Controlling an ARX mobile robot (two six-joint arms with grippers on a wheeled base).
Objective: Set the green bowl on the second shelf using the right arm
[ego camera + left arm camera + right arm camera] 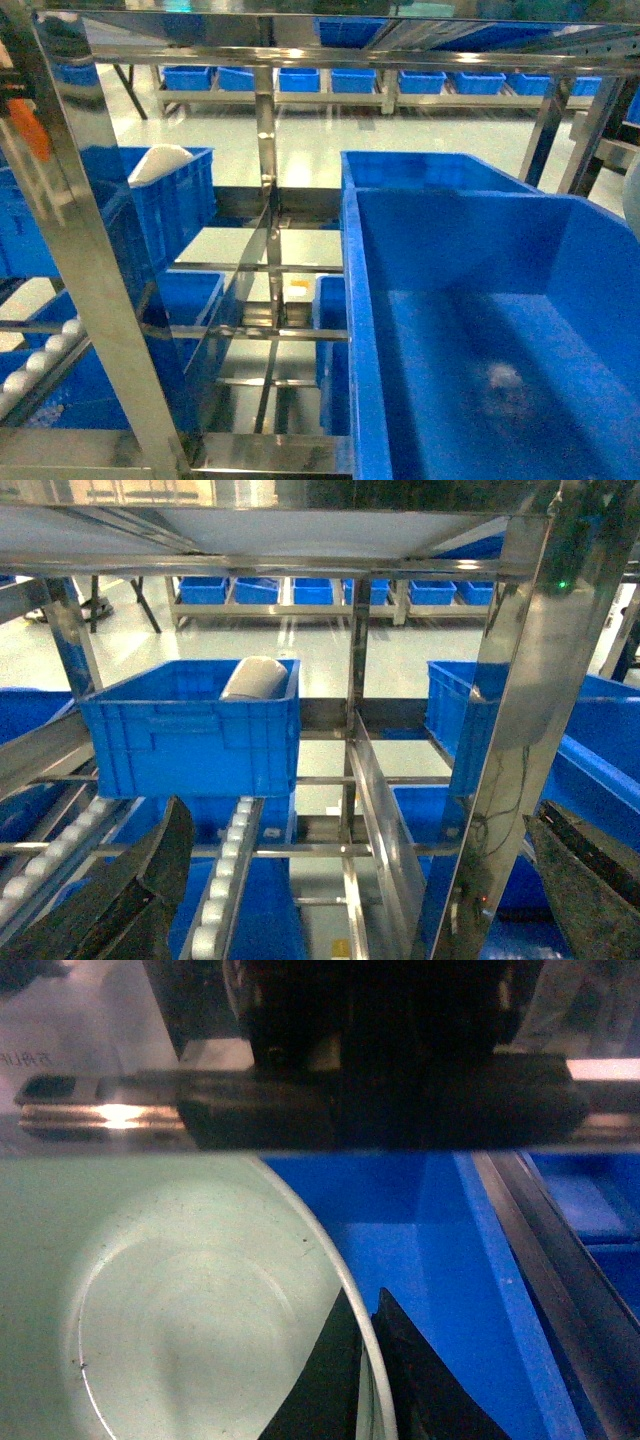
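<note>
In the right wrist view the pale mint-green bowl [180, 1310] fills the lower left. My right gripper [368, 1315] is shut on its rim, one black finger inside the bowl and the other finger [420, 1380] outside. Under the bowl lies the inside of a deep blue crate [440, 1230], with a steel rack bar across the top. The head view shows this big blue crate [450, 230] on the steel rack's shelf at the right, but neither arm. My left gripper [360, 880] is open and holds nothing; its dark fingers [140, 880] frame the rack.
A smaller blue crate [190, 730] holding a white dome-shaped object [255, 678] sits on the rack's left side above white rollers [225, 880]. Shiny steel posts [90, 260] stand close in front. More blue crates [350, 80] line a far rack.
</note>
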